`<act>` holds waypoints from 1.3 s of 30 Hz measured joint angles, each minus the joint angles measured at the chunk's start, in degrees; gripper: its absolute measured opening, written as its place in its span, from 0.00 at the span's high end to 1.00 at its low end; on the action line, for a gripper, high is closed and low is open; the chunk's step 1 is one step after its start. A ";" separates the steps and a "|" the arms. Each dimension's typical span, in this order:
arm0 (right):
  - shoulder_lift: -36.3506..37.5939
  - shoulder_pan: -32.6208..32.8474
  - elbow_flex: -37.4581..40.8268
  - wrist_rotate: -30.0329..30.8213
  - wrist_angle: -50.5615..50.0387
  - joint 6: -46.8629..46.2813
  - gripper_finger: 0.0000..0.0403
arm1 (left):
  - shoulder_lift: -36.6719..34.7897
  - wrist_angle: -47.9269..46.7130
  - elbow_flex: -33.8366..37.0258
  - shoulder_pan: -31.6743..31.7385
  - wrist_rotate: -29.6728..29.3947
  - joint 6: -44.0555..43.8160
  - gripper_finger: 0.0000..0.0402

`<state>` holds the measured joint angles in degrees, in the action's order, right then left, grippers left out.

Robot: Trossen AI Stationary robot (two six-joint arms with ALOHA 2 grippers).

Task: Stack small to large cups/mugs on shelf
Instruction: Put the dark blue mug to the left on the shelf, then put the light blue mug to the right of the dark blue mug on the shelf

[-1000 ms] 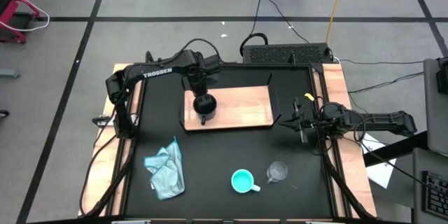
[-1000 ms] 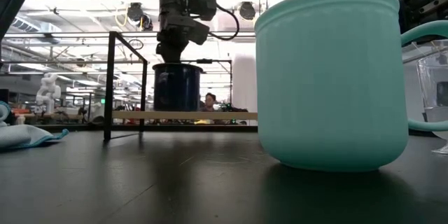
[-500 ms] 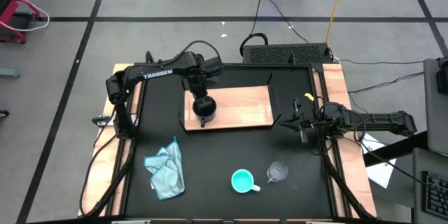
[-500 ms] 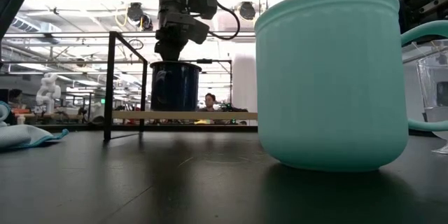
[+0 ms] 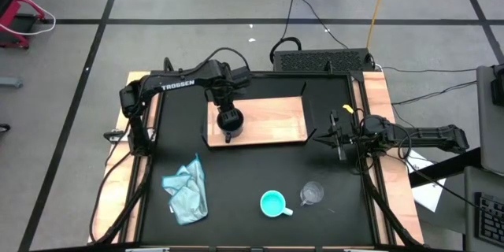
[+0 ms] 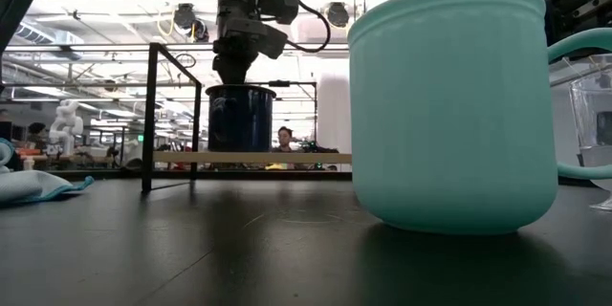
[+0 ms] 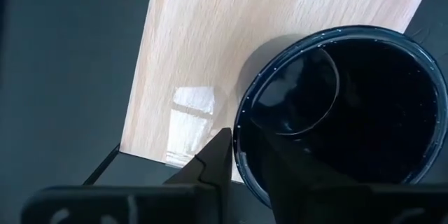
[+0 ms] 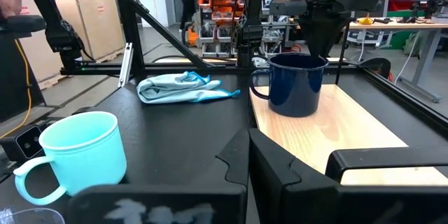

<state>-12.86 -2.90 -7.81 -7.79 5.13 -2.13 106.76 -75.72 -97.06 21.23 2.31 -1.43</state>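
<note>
Since a second ago your left gripper point(image 5: 227, 118) has carried the large dark navy enamel handled mug point(image 5: 229, 120) slightly toward the near-left corner of the light-brown wooden shelf board with thin black brackets point(image 5: 276, 118), and the low view now shows its base resting on the board. The left wrist view shows one finger outside the rim and the other apparently inside, so the jaws look narrowly pinched on the mug wall; you cannot confirm that from overhead. The release turns on one thing: the gripper is directly above the upright mug, so it should lift straight up.

The medium turquoise handled mug point(image 5: 273, 203) and small clear glass cup point(image 5: 312, 193) wait on the black tabletop, near the front. They are nearer your right gripper point(image 5: 337, 137), which is parked beside the shelf's right end; its fingers are not readable. The low and right wrist views show contact with the board; only the right wrist view shows the handle pointing toward the light blue crumpled cloth point(image 8: 183, 87).
</note>
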 joint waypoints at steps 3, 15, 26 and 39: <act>0.00 0.00 0.00 0.00 0.00 0.00 1.00 | -0.19 -0.12 -0.02 -0.06 0.00 0.77 0.81; -0.02 0.00 0.00 -0.01 0.26 -0.04 1.00 | -12.70 1.15 -0.13 -0.40 1.35 3.73 0.81; -0.01 0.01 0.00 -0.01 0.28 -0.20 1.00 | -30.69 2.49 2.14 -8.04 -4.21 0.06 0.99; -0.02 0.00 0.00 -0.01 0.26 -0.13 1.00 | -52.63 49.77 43.71 -21.58 -8.35 -7.51 1.00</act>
<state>-12.88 -2.90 -7.81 -7.81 5.39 -2.26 54.13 -25.95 -53.34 -0.35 -6.04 -8.94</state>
